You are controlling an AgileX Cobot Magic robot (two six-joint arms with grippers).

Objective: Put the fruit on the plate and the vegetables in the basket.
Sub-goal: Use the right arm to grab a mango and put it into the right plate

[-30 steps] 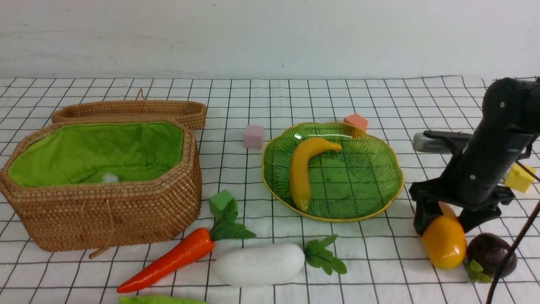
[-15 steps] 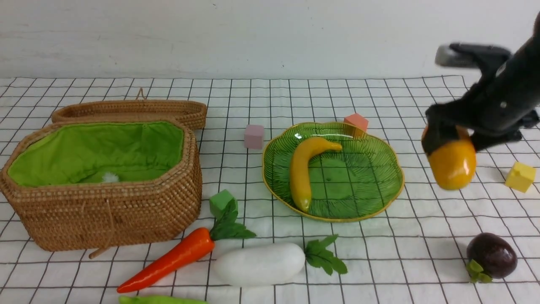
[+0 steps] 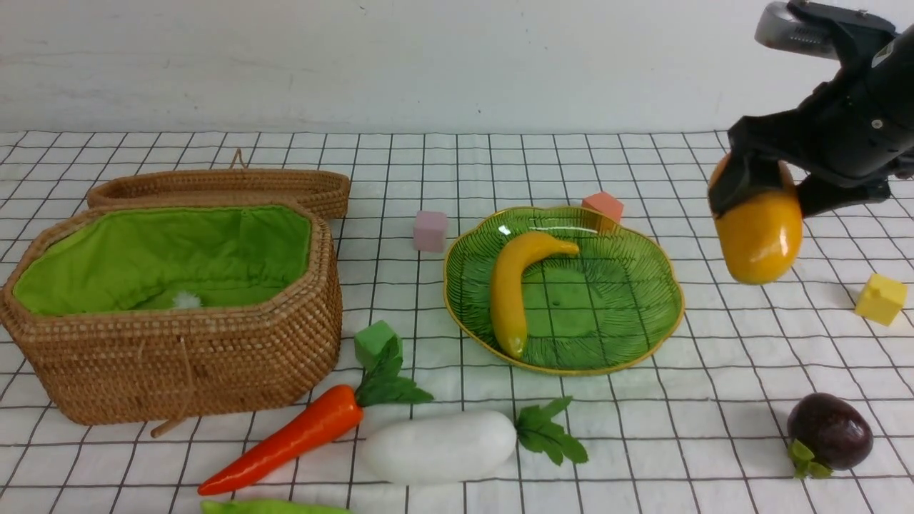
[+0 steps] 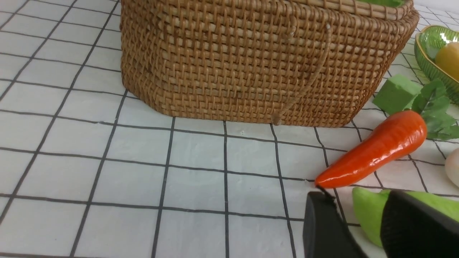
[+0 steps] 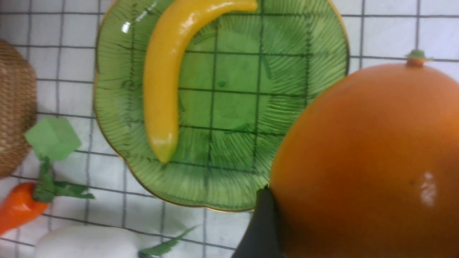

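Three fruits. The mango is up in the air, pinched at its upper end by the right claw, one black finger on each side. It hangs to the right of the plate, clear of the cloth and not on the plate. The right wrist view shows the mango close up, with the plate's edge beyond it. The banana lies on the left half of the plate, curved end toward the back. The purple fruit, leaves at its lower left, sits on the cloth at front right, well apart from the plate.

Vegetables are all on the cloth, none in the basket. The carrot lies tilted in front of the basket's right corner, its leaves next to a green cube. The radish lies just right of the carrot, leaves pointing right. The pod is cut off at the front edge.

The left claw shows only in the left wrist view: fingers apart and low over the cloth, the pod's tip in the gap, a strip of cloth showing between the pod and one finger, so not pinched.

The basket is open with its green lining showing, and the lid is behind it. A pink cube is left of the plate, an orange cube behind it, and a yellow cube at far right. Checked cloth covers the table.
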